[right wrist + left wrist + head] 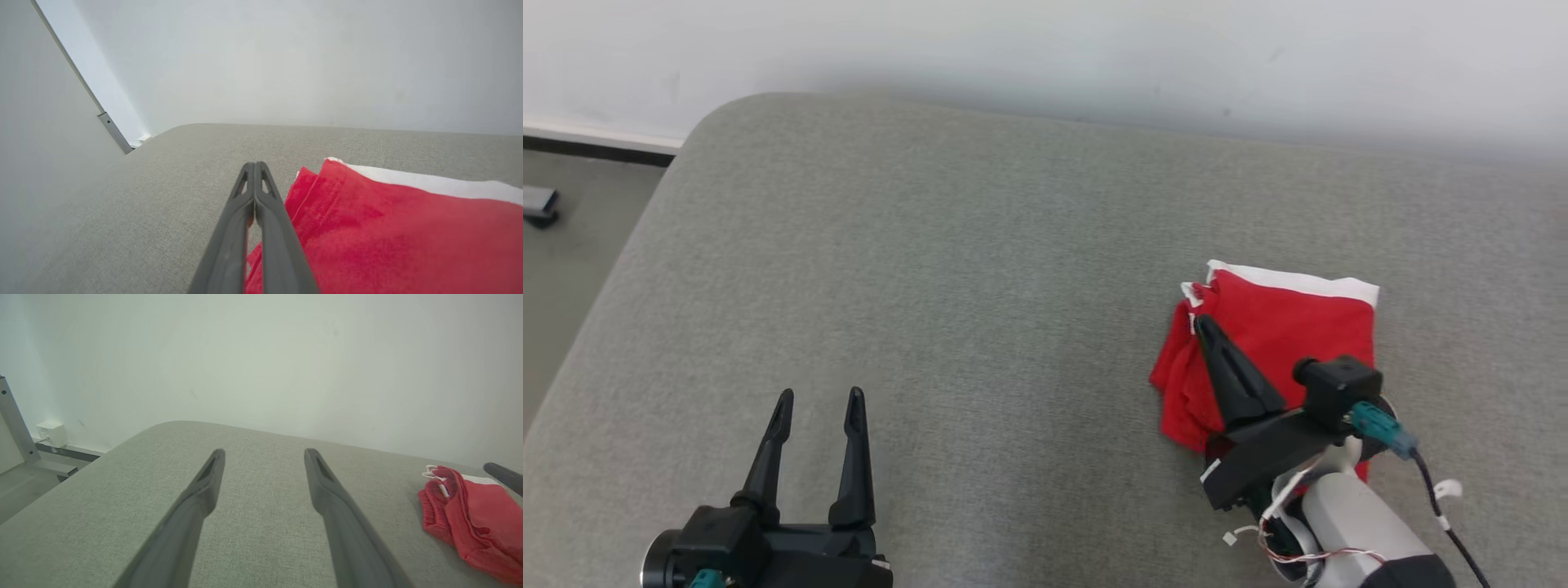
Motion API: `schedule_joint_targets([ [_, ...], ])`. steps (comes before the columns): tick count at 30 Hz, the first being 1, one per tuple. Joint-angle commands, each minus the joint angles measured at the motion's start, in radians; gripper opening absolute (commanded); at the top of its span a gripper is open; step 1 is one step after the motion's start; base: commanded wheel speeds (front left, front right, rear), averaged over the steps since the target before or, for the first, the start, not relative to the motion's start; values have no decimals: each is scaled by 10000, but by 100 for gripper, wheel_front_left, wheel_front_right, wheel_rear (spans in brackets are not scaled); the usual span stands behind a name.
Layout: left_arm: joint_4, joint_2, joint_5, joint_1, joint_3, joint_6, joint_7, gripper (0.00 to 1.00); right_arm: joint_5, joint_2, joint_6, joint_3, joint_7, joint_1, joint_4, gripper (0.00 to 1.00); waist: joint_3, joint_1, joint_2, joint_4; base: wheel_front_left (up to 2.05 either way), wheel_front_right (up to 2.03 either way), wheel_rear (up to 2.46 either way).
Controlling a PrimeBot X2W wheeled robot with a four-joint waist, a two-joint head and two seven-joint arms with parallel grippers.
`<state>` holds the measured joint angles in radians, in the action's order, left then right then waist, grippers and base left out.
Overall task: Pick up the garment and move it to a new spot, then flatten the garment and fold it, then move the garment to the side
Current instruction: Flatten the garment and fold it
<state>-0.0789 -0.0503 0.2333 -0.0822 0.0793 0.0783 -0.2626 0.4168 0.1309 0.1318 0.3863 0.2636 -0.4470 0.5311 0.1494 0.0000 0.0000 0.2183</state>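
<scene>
The garment (1290, 327) is red with a white band along its far edge and lies folded on the grey cushion (980, 294), right of centre. My right gripper (1201, 322) is shut, its fingers pressed together and lying over the garment's left part, tips near its far left corner. No cloth shows between the tips. From the right wrist, the shut gripper (254, 165) points past the garment (388, 220). My left gripper (819, 398) stands open over bare cushion at the lower left, far from the garment. In the left wrist view the gripper (264, 455) holds nothing, and the garment (478, 510) lies at the right.
A pale wall (1045, 49) runs right behind the cushion. The cushion's rounded left edge drops to the floor (572, 245), where a small grey object (539, 204) sits. A metal post (14, 420) and a white wall box (51, 433) stand beyond that edge.
</scene>
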Motion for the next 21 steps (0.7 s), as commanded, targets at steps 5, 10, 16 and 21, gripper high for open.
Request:
schedule_joint_targets([
  [5,-21,-1,-208,16,-200,78,-28,100,-186,572,-29,-300,5,569,-1491,0,-283,0,0,-941,0,0,0],
  [10,-49,-3,-329,-13,-315,145,-28,100,-262,908,-29,-588,4,949,-2261,0,-374,0,0,-1471,0,0,0],
  [16,-202,-7,-498,70,-464,116,-28,100,-331,1139,-29,-1514,2,1840,-2750,0,-564,0,0,-2093,0,0,0],
  [21,-357,-6,-735,289,-747,158,-28,100,-471,1160,-29,-2324,4,2720,-2895,0,-791,0,0,-2404,0,0,0],
])
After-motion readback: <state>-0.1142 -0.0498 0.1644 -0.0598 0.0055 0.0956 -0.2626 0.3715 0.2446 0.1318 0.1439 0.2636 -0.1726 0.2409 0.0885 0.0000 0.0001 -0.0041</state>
